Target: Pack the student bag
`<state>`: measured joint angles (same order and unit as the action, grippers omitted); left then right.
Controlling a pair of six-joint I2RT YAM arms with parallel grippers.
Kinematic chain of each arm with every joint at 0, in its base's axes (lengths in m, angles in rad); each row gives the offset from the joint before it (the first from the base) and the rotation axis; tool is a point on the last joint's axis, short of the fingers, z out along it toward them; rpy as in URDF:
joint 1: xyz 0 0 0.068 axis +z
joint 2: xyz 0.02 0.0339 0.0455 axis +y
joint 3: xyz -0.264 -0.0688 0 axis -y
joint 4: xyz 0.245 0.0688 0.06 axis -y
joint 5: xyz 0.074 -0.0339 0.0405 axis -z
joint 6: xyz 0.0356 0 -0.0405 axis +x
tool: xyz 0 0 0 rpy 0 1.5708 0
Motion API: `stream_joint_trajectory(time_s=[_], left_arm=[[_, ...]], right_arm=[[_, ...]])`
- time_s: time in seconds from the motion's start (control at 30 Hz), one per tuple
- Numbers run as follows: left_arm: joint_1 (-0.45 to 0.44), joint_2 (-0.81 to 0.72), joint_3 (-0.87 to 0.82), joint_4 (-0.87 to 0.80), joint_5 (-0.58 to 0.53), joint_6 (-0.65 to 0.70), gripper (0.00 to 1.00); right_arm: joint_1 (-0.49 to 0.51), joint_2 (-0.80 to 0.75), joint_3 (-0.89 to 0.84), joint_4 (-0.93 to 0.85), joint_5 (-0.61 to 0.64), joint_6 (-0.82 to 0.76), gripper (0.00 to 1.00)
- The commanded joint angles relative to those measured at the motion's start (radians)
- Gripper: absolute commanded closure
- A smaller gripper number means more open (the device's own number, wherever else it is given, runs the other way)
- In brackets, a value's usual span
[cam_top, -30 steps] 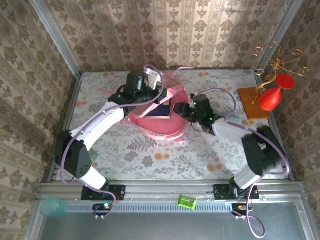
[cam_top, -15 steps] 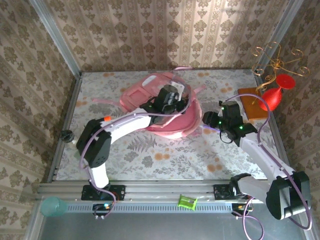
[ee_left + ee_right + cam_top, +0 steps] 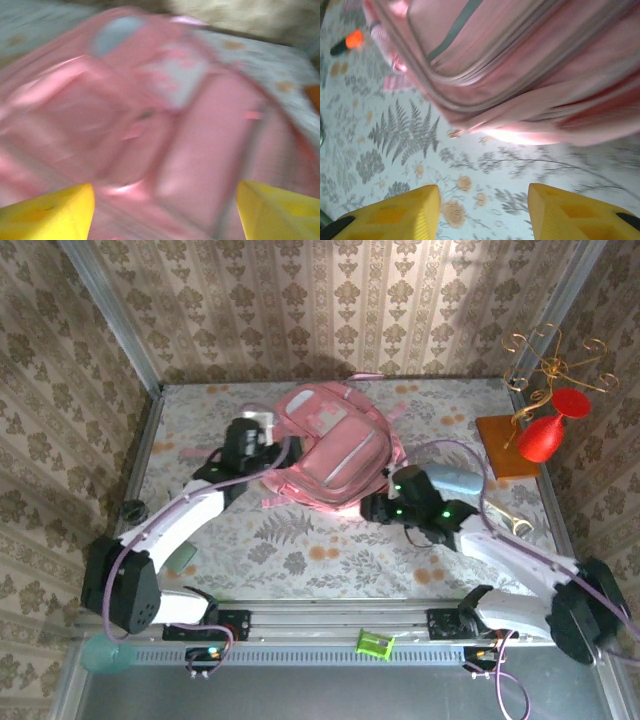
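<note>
The student bag (image 3: 335,450) is a big pink backpack lying flat in the middle of the table, front pockets up. My left gripper (image 3: 262,440) hovers at its left side; in the blurred left wrist view the gripper (image 3: 165,215) is open, its yellow fingertips (image 3: 50,212) spread wide over the pink bag (image 3: 200,140) with nothing between them. My right gripper (image 3: 372,508) is at the bag's near right edge. In the right wrist view it (image 3: 482,215) is open over the tablecloth, the bag's (image 3: 520,65) rim just beyond its fingertips (image 3: 575,212).
A red vase (image 3: 545,435) on a wooden block and a gold wire stand (image 3: 555,360) stand at the back right. A pale blue object (image 3: 455,480) lies right of the bag. An orange-tipped marker (image 3: 350,40) lies by the bag's corner. A small dark object (image 3: 130,508) sits at the table's left edge.
The bag has gone from raised and bunched to lying flat, front up. My left gripper has opened and drawn back to its left side. My right arm has swung in to its near edge.
</note>
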<state>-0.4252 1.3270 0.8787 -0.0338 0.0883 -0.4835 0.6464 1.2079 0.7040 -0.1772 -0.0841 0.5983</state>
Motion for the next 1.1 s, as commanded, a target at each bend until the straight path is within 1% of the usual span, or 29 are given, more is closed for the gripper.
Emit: stream_joint_trajectory(time_s=[0.0,0.1,0.17,0.27,0.33,0.47,0.67,0.9,1.07], left_arm=[[0.114,0.005,-0.133,0.012,0.136,-0.141,0.21],[0.131,0.070,-0.135,0.040,0.192,-0.149,0.17],[0.138,0.119,-0.124,0.051,0.214,-0.146,0.17],[0.155,0.172,-0.140,0.092,0.232,-0.160,0.18],[0.162,0.194,-0.144,0.119,0.250,-0.160,0.20],[0.163,0.213,-0.144,0.129,0.247,-0.161,0.28],[0.166,0.259,-0.173,0.163,0.248,-0.163,0.43],[0.166,0.310,-0.178,0.226,0.253,-0.171,0.48],[0.163,0.366,-0.158,0.273,0.276,-0.193,0.59]], right_arm=[[0.039,0.125,0.058,0.111,0.029,0.039,0.51],[0.040,0.177,0.075,0.128,0.043,0.036,0.51],[0.039,0.212,0.084,0.125,0.045,0.030,0.51],[0.038,0.217,0.081,0.121,0.060,0.027,0.51],[0.037,0.216,0.077,0.119,0.066,0.025,0.52],[0.030,0.225,0.075,0.119,0.066,0.022,0.52],[0.019,0.229,0.063,0.124,0.070,0.017,0.52],[-0.012,0.237,0.075,0.111,0.066,-0.010,0.52],[-0.042,0.259,0.077,0.117,0.058,-0.047,0.52]])
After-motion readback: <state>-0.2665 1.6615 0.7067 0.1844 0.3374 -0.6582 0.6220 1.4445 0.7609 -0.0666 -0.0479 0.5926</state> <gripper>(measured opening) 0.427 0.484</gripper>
